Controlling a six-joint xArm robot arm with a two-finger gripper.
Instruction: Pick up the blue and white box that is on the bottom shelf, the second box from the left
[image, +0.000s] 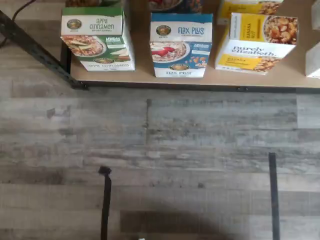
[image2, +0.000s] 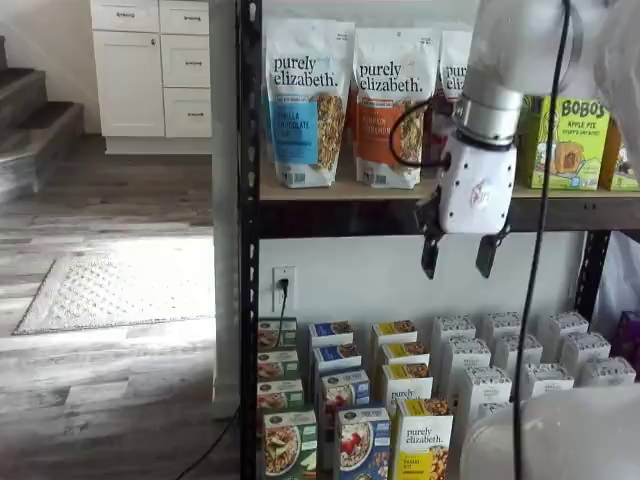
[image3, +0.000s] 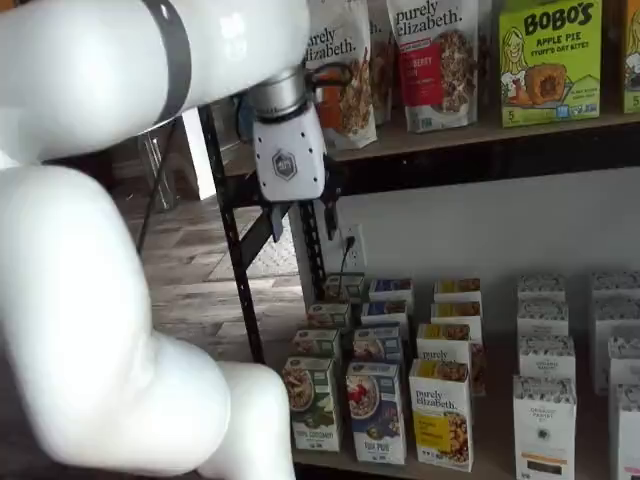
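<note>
"Flax Plus" is being shown on the blue and white box (image: 181, 45); the gripper (image2: 459, 254) is being held wide apart, empty.

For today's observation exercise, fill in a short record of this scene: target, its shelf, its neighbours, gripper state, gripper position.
target: blue and white box, front of its row
shelf: bottom shelf
neighbours: green-trimmed box on one side, yellow box on the other
gripper state: gripper open, holding nothing
gripper position: hanging well above the boxes, near the upper shelf
</note>
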